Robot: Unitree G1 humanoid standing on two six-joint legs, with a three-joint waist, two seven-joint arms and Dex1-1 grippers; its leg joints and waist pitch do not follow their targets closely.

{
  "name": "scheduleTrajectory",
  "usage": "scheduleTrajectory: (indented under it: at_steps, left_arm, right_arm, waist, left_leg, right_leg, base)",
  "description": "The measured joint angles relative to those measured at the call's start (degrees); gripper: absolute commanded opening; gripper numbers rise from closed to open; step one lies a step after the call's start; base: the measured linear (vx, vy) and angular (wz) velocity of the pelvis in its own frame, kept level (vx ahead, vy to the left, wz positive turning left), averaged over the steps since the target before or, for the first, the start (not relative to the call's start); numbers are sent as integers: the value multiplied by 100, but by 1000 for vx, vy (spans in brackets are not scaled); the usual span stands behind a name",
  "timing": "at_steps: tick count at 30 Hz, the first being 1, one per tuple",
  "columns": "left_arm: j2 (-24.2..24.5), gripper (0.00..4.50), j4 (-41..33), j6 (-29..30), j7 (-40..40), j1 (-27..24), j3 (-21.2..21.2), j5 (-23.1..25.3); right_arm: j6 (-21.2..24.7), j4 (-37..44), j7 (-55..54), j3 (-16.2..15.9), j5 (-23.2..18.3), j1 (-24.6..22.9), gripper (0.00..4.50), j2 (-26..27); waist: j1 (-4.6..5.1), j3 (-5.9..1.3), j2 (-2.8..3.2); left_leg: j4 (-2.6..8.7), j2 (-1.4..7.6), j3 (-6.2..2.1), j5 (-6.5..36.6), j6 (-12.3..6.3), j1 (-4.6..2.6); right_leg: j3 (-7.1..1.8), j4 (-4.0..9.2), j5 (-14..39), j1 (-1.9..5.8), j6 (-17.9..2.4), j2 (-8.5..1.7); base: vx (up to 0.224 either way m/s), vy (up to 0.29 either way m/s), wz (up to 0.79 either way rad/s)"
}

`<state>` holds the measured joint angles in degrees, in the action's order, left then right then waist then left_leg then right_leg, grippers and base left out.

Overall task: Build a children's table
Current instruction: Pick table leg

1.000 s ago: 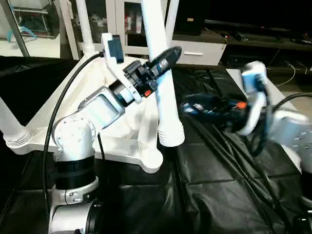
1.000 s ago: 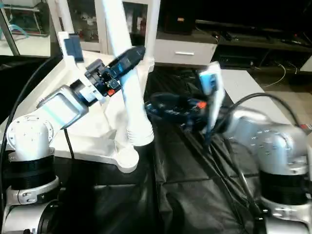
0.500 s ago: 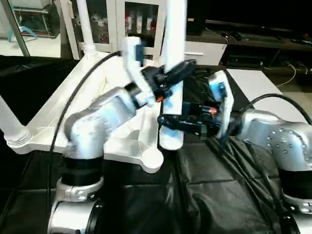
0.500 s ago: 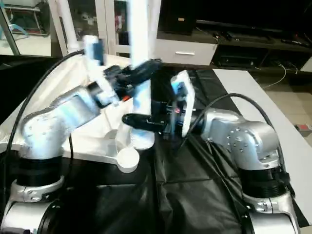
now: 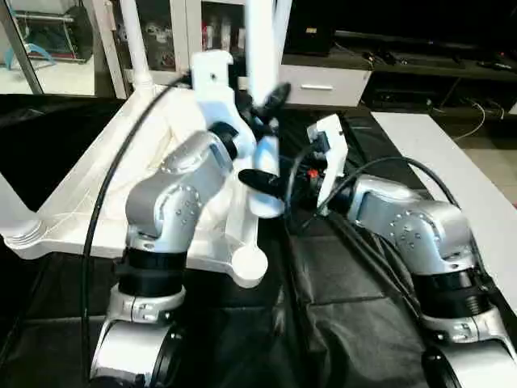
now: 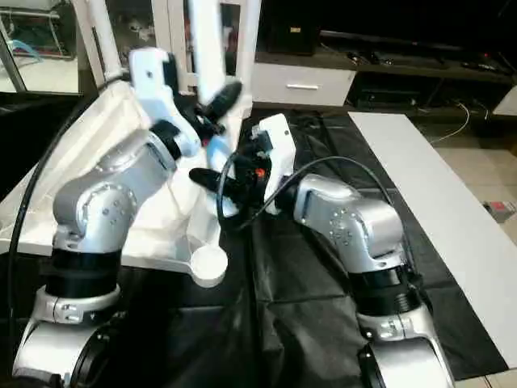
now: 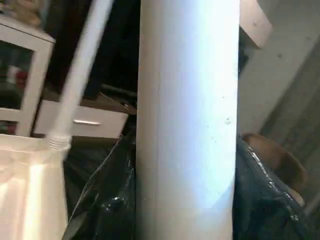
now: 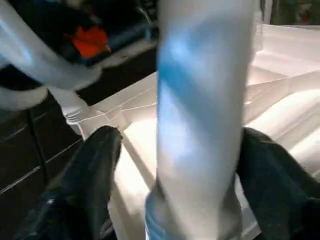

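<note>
The children's table top [image 5: 81, 202] lies upside down on the left, ribs up. One leg [image 5: 133, 40] stands in its far corner and another [image 5: 12, 206] in its left corner. The near right corner socket [image 5: 249, 263] is empty. My left gripper [image 5: 271, 101] is shut on a third white leg [image 5: 260, 48], held nearly upright above that side of the top. In the left wrist view this leg [image 7: 187, 120] runs between the fingers. My right gripper [image 5: 262, 184] straddles the leg's lower end [image 8: 200, 125], with its fingers [image 8: 95, 170] on either side and a gap showing on one side.
A black sheet [image 5: 347, 307] covers the surface under and right of the table top. A white board [image 5: 440, 158] lies at the right edge. White cabinets [image 5: 323, 81] stand behind. Black cables [image 5: 105, 194] run along both arms.
My right gripper has swung in from the right to the leg's lower end. My left arm has brought the leg more upright and nearer the table top's right edge.
</note>
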<state>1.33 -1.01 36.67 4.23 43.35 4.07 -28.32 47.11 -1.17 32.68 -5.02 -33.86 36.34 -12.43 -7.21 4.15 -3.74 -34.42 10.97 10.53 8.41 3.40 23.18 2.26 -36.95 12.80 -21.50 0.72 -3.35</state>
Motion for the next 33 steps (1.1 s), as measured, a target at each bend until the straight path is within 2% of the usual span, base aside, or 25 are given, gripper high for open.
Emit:
scheduleTrajectory:
  at_steps: [1, 6, 17, 26, 27, 29, 32, 33]
  left_arm:
    - [-13, 186, 2, -16, -15, 0, 5, 16]
    - [-43, 186, 6, -57, -80, -2, -1, 112]
    - [-94, 186, 6, -57, -69, -4, 3, 130]
    - [-63, 186, 6, -56, -13, -3, 4, 166]
    - [-55, 256, 6, -44, 47, -3, 2, 152]
    - [-57, 256, 3, 59, 271, -4, 95, -50]
    - [-11, 296, -61, 236, 540, -5, 199, -362]
    - [0, 296, -72, 296, 578, -5, 230, -435]
  right_arm:
    - [-49, -24, -20, -15, 55, 1, 323, 38]
    - [-256, -132, -44, -175, 276, 50, 291, 52]
    - [-412, -200, 16, -223, 502, 50, 199, 53]
    - [-516, -263, 133, -212, 554, 51, 190, 40]
    - [-531, -277, 163, -209, 554, 51, 190, 26]
    - [-550, -280, 300, -209, 551, 50, 190, -45]
    - [-555, -282, 593, -209, 508, 47, 189, -195]
    - [-556, -281, 692, -207, 490, 40, 189, -256]
  waist:
    - [2, 0, 0]
    - [12, -1, -1]
    - [61, -1, -1]
    - [61, -1, -1]
    - [60, -1, -1]
    - [61, -1, -1]
    - [55, -1, -1]
    - [55, -1, -1]
  left_leg:
    - [0, 0, 0, 0, 0, 0]
    - [-1, 0, 0, 0, 0, 0]
    - [-1, 0, 0, 0, 0, 0]
    - [-1, 0, 0, 0, 0, 0]
    - [-1, 0, 0, 0, 0, 0]
    - [-1, 0, 0, 0, 0, 0]
    - [-1, 0, 0, 0, 0, 0]
    - [-1, 0, 0, 0, -1, 0]
  right_leg:
    - [0, 0, 0, 0, 0, 0]
    - [0, 0, 0, 1, 0, 0]
    - [-1, 0, 0, 0, 0, 0]
    - [-1, 0, -1, 0, 0, 0]
    - [-1, -1, -1, 0, 0, 0]
    - [-1, -1, -1, 0, 0, 0]
    - [-2, 0, 0, 1, 0, 0]
    - [-1, 0, -1, 1, 0, 0]
  base:
    - [0, 0, 0]
    - [0, 0, 0]
    - [0, 0, 0]
    - [0, 0, 0]
    - [0, 0, 0]
    - [0, 0, 0]
    - [0, 0, 0]
    - [0, 0, 0]
